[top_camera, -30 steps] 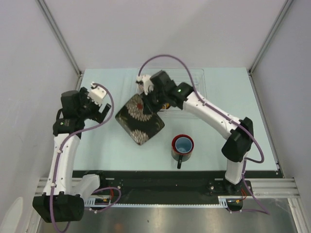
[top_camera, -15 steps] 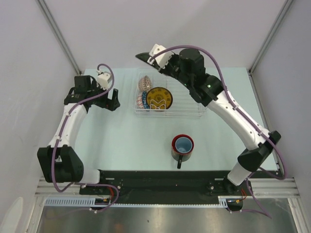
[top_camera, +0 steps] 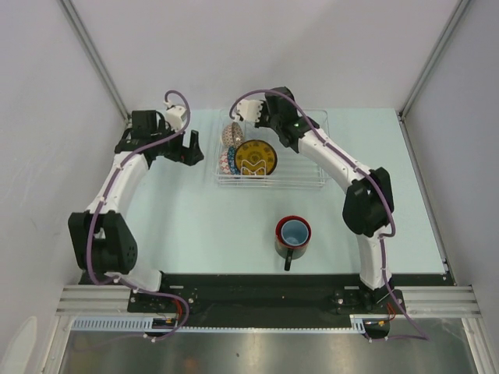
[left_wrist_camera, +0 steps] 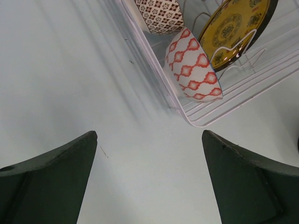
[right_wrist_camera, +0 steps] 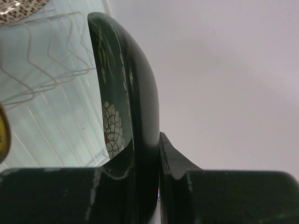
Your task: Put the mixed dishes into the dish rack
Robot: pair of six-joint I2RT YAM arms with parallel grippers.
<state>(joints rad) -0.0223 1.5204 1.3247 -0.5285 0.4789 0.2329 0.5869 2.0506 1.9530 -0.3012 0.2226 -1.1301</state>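
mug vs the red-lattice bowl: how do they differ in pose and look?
The red mug stands upright on the table; the red-lattice bowl lies tipped in the dish rack. The mug is blue inside, with a handle; the bowl is white with red lattice, no handle. Neither is gripped.

Left gripper [left_wrist_camera: 149, 140] is seen with jaws spread wide above the pale table [left_wrist_camera: 70, 70], near the dish rack [left_wrist_camera: 247, 88] corner. Racked inside: red-patterned bowl [left_wrist_camera: 191, 70] on edge, brown-patterned bowl [left_wrist_camera: 161, 14], dark-rimmed yellow plate [left_wrist_camera: 236, 25].

Both arms reach forward; left fingers [left_wrist_camera: 46, 186] spread wide, right fingers [right_wrist_camera: 70, 196] pinch dark plate [right_wrist_camera: 135, 93].
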